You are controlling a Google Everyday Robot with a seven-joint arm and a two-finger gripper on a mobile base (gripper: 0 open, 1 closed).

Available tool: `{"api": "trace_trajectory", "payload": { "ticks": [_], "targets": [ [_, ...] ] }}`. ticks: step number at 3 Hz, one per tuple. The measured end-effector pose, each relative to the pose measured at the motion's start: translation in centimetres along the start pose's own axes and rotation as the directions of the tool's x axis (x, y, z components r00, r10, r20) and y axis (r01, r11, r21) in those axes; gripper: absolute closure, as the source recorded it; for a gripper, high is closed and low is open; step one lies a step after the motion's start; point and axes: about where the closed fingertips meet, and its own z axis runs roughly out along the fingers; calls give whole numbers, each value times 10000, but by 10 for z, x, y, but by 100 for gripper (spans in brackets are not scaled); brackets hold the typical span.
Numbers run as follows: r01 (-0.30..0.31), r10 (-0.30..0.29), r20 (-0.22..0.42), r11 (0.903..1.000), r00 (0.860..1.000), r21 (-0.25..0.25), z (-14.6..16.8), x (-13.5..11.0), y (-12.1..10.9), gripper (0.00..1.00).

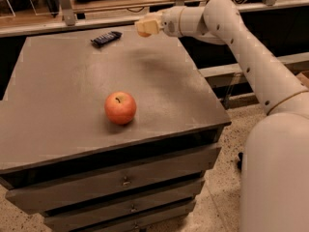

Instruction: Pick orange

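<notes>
Gripping the orange (pixel 143 33) in my gripper (pixel 145 28) fingers, off the surface (pixel 67 81) well beyond the apple (pixel 120 108); pick looks essentially done.

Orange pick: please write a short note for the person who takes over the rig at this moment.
Gripper: held above the far edge of the table, fingers closed on the orange. Only a small part of the fruit shows.
Other things: the apple sits near the table's middle and the dark packet lies at the far edge, both apart from the gripper.
Done: the orange seems grasped and off the table.
Left: probably only to lift it clear.
</notes>
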Motion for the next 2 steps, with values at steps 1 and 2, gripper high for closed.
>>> {"api": "trace_trajectory", "payload": {
  "ticks": [1,2],
  "targets": [
    [690,-686,376,9976,9969,-83,-17,-36,10,100],
    [778,-773,410,9969,9962,-95,-18,-39,11,100]
  ]
}}
